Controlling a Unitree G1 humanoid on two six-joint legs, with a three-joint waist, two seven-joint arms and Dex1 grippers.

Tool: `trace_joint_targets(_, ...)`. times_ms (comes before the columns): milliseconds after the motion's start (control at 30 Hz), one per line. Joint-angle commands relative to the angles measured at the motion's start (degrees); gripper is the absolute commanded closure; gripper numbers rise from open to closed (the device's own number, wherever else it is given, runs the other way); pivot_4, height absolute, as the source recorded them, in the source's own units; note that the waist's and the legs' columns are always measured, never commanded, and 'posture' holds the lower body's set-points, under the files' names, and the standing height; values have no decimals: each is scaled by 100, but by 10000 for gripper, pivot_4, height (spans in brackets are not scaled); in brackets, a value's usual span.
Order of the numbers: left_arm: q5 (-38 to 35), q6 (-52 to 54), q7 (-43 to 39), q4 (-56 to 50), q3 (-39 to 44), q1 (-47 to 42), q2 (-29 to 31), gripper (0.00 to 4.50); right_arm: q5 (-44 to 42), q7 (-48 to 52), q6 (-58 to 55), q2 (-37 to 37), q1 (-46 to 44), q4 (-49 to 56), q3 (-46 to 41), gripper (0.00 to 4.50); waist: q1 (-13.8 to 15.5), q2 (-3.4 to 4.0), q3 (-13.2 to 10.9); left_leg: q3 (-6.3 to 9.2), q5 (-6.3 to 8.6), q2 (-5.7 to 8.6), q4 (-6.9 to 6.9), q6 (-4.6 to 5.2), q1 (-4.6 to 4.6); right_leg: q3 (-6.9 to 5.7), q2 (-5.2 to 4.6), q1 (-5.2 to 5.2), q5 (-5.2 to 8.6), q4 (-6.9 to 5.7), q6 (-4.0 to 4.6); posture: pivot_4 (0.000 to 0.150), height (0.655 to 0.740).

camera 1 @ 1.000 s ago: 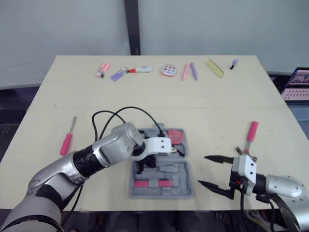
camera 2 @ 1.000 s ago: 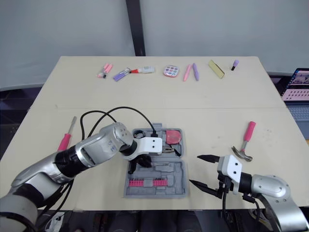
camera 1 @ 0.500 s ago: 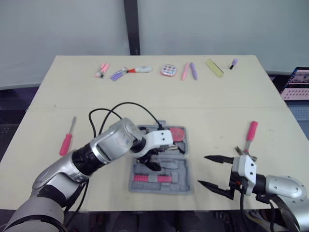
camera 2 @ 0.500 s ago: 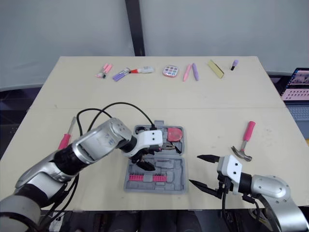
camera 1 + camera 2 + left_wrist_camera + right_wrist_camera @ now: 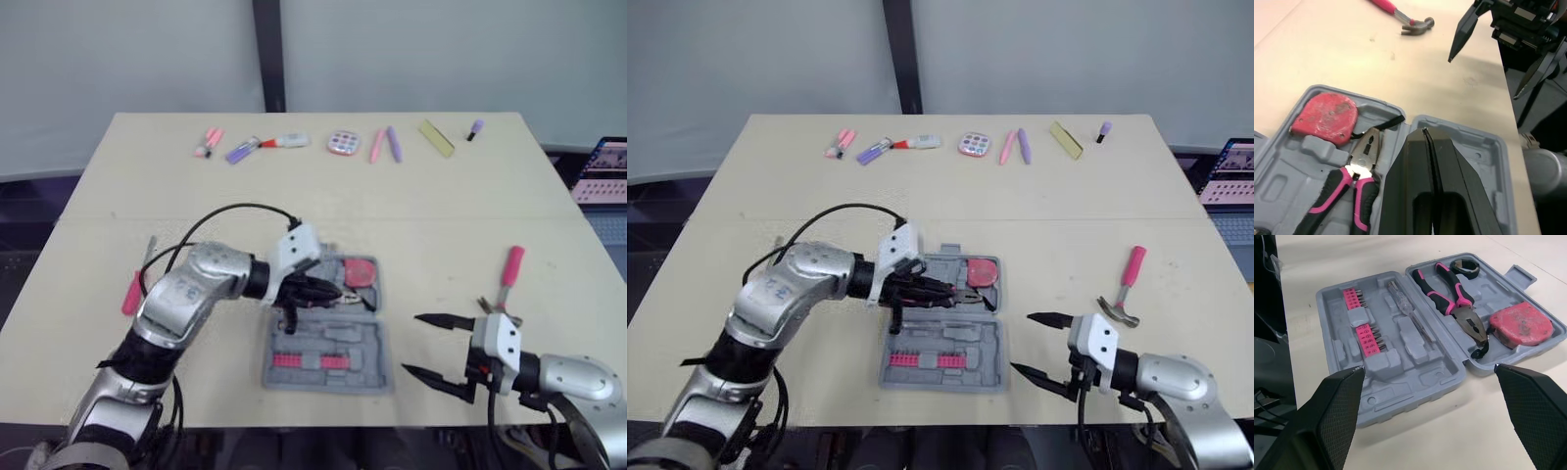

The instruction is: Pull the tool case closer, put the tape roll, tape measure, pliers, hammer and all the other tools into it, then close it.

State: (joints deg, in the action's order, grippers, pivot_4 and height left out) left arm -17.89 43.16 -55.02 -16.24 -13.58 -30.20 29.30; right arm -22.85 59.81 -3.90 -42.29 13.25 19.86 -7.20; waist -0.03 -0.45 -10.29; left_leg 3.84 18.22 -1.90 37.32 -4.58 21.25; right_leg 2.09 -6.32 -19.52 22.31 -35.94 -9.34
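Open tool case [image 5: 380, 374] at 6 o'clock on the worktop [image 5: 441, 206] holds pliers [image 5: 1449, 289] and tape measure [image 5: 1520, 325]. Left gripper [image 5: 1424, 131], pressed together, hovers over it; right gripper [image 5: 411, 344], spread apart, sits at its 3 o'clock.

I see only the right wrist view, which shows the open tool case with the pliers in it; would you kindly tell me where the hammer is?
Observer: The hammer lies on the table, right of the tool case and just beyond the open right gripper.
Operator: Thank you. Is any other tool left outside?
Observer: Yes, a pink-handled screwdriver lies near the table's left edge.
Operator: And what is the left gripper doing?
Observer: The left gripper is shut and empty, above the case beside the pliers.
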Motion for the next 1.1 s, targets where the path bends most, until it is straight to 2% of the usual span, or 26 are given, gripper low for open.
trace_joint_targets(33,34,-1049,-187,203,168,370,84,44553,-105,22,23,-17,11,127,-90,0,-2,0,0,0,0,-1,-1,0,1,0,1,0,0,1,0,1500,7400)
trace_joint_targets(200,453,-2220,-287,762,-31,843,212,44553,-109,19,17,-22,9,133,-99,0,4,0,0,0,0,1,1,0,0,0,0,1,0,3,0,1500,7400)
trace_joint_targets(400,804,-2934,-216,1209,-216,1089,136,44553,-119,22,9,-43,41,162,-130,0,-1,1,0,0,0,1,1,0,-3,0,0,2,0,-1,0,1500,7400)
trace_joint_targets(1100,1403,-3428,20,2044,-443,1059,-245,44553,-171,-16,-44,-99,198,303,-217,0,1,1,1,0,0,1,3,1,-5,0,0,3,0,-3,-1,1500,7400)
